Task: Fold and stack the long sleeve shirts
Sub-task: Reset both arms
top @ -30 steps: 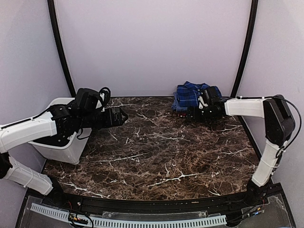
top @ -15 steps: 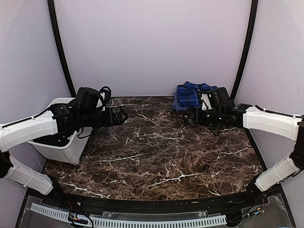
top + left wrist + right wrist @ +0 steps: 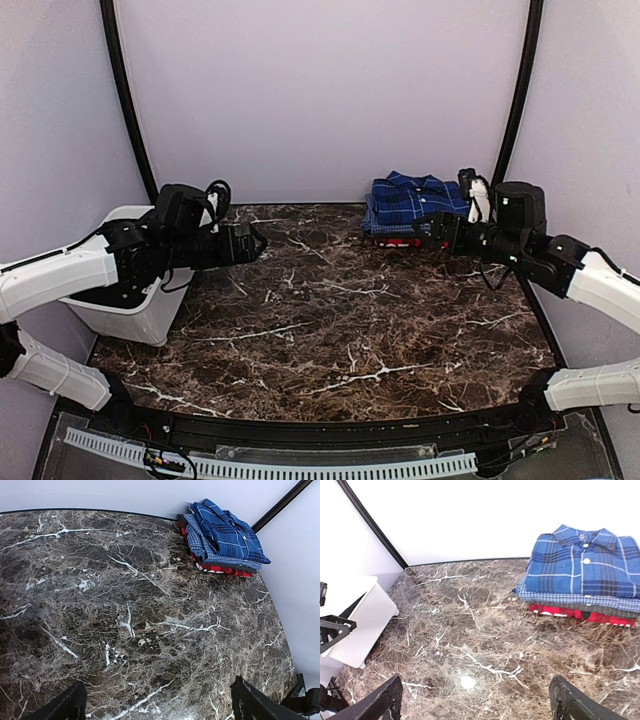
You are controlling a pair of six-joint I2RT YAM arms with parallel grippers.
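Note:
Three folded long sleeve shirts lie stacked at the table's back right corner: a deep-blue plaid shirt [image 3: 405, 192] [image 3: 227, 530] [image 3: 585, 567] on top, a lighter fine-check shirt [image 3: 196, 539] [image 3: 580, 599] under it, and a red shirt [image 3: 398, 240] [image 3: 220, 569] [image 3: 577, 614] at the bottom. My right gripper [image 3: 428, 236] [image 3: 476, 700] hovers in front of the stack, open, nothing between its fingers. Over the table's left side my left gripper [image 3: 262, 242] [image 3: 159, 705] is open and holds nothing.
A white bin [image 3: 125, 300] [image 3: 355, 625] stands at the table's left edge beneath my left arm. The dark marble tabletop [image 3: 340, 320] stretches between the arms. Black frame posts [image 3: 510, 110] rise at the back corners.
My right arm has drawn back to the right, away from the shirt stack, and its wrist has risen. The left arm has barely moved.

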